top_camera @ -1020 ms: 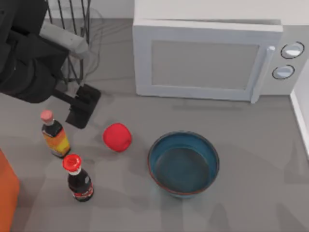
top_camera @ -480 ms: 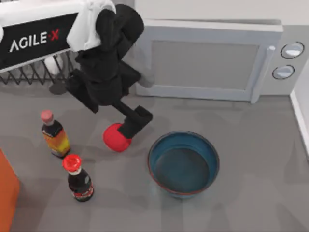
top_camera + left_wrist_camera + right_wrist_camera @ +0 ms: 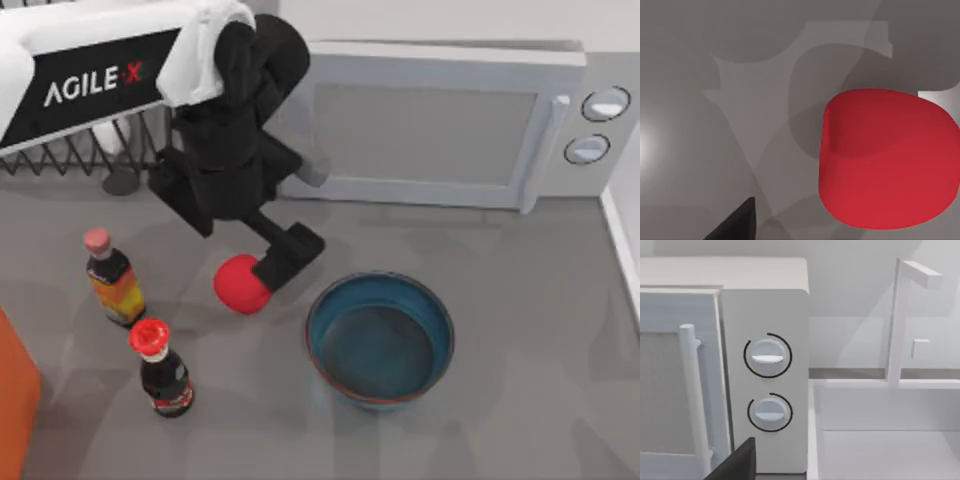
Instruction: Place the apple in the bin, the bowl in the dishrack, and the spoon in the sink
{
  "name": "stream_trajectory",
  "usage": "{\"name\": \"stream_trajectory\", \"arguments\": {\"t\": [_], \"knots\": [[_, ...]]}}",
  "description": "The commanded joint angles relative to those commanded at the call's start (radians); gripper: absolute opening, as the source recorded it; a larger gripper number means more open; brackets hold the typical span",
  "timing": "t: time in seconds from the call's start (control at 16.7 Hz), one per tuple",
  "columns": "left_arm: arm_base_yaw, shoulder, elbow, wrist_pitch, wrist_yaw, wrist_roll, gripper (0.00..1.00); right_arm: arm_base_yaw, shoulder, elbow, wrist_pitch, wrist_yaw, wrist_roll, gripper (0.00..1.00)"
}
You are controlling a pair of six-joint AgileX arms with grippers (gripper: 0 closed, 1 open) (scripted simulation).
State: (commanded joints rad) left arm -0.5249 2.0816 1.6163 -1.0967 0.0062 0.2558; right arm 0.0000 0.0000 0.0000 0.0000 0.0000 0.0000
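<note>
In the top view, our left pincer (image 3: pixel 275 268) sat at the centre-left of the frame, its black tip overlapping the right edge of the apple (image 3: pixel 240 284). The apple lay on the grey worktop (image 3: pixel 520 300), left of the bowl (image 3: pixel 380 338) and right of two bottles: an orange-labelled bottle (image 3: pixel 112 279) and a red-capped bottle (image 3: pixel 163 370). We could not tell how far the pincer was open, nor whether it had hold of the apple.

In the left wrist view the apple (image 3: pixel 887 160) appeared large and off to the right of the frame, with one dark finger (image 3: pixel 737 225) showing at the lower edge. We judged the pincer was not yet centred on the fruit.

The step in hand looked to be the grasp of the apple. To do it well, we would centre the pincer so its fingers straddle the widest part, come down low, and close gently, since a smooth round fruit could roll away.

The bin (image 3: pixel 15 390) showed as an orange corner at the lower left. The carry there should pass clear of both bottles.

The dishrack (image 3: pixel 70 150) stood at the upper left, and a microwave (image 3: pixel 430 125) across the top. The right wrist view faced the microwave dials (image 3: pixel 767 357); we judged our right arm was parked on that side.
</note>
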Motion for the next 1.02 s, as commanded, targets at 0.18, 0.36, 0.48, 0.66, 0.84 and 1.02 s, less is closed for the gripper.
{"name": "stream_trajectory", "arguments": {"t": [0.18, 0.36, 0.48, 0.66, 0.84, 1.02], "knots": [[-0.003, 0.027, -0.044, 0.069, 0.001, 0.002, 1.0, 0.0, 0.0, 0.0, 0.0, 0.0, 0.0, 1.0], [-0.003, 0.069, -0.107, 0.184, 0.001, 0.002, 1.0, 0.0, 0.0, 0.0, 0.0, 0.0, 0.0, 1.0], [-0.004, 0.09, -0.136, 0.228, 0.001, 0.002, 1.0, 0.0, 0.0, 0.0, 0.0, 0.0, 0.0, 1.0], [-0.004, 0.094, -0.141, 0.234, 0.001, 0.002, 1.0, 0.0, 0.0, 0.0, 0.0, 0.0, 0.0, 1.0], [-0.004, 0.094, -0.141, 0.234, 0.001, 0.002, 0.85, 0.0, 0.0, 0.0, 0.0, 0.0, 0.0, 1.0], [-0.004, 0.094, -0.141, 0.234, 0.001, 0.002, 0.62, 0.0, 0.0, 0.0, 0.0, 0.0, 0.0, 1.0]]}}
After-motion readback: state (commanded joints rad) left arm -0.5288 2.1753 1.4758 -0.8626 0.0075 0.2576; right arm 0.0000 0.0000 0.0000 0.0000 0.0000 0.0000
